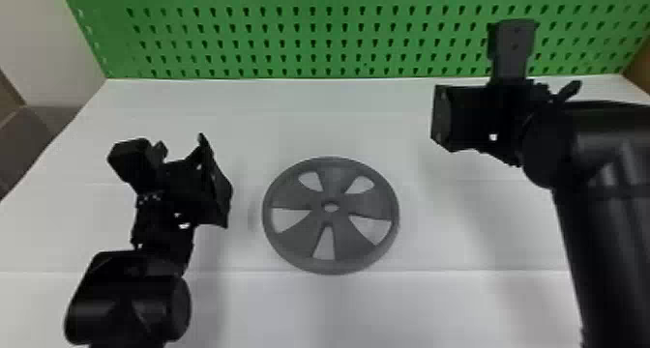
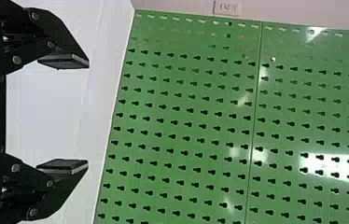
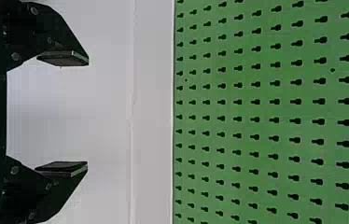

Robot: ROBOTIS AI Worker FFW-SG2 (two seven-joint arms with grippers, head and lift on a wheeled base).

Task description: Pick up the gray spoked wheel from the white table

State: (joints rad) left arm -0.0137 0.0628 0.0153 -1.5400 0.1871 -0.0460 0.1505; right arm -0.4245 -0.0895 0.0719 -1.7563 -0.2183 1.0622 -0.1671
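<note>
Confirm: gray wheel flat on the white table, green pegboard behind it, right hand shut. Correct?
Not quite: the right hand is open, as the right wrist view shows. The gray wheel does lie flat on the white table, with the green pegboard behind it.

Both arms are black nearly all over. The left arm (image 1: 130,298) has a rounded, faintly glossy casing, and the right arm (image 1: 619,178) shows a thick, tube-like one with soft grey highlights. Small openings let pale light through the darker, angular wrist parts. The fingers (image 2: 67,35) are black and wedge-shaped, narrowing toward the tip, with flat, dark grey pads (image 3: 65,58) edged in lighter grey. Round silvery screw heads (image 2: 34,16) dot their linkages.
</note>
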